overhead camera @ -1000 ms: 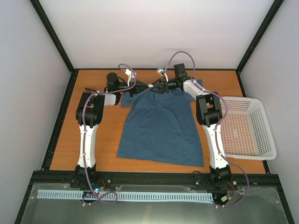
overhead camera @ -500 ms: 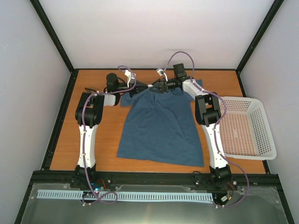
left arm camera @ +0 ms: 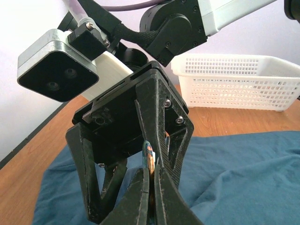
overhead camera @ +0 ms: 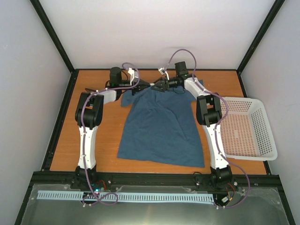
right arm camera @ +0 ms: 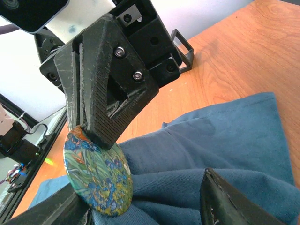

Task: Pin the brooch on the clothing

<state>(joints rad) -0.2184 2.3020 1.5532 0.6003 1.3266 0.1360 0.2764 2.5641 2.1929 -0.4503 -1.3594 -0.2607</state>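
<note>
On the wooden table (overhead camera: 105,140) we see the teal T-shirt (overhead camera: 161,131) lying flat, with the white basket (overhead camera: 243,133) at its 3 o'clock. At the shirt's 12 o'clock collar the two grippers meet. The right gripper (overhead camera: 158,86) stands spread. The left gripper (overhead camera: 142,86) is pinching the round floral brooch (right arm camera: 98,180) just above the collar fabric.

Both arms stretch far forward, tips meeting. The left gripper (overhead camera: 145,86) is pinched tight; the right gripper (overhead camera: 158,86) faces it, jaws spread apart.
</note>
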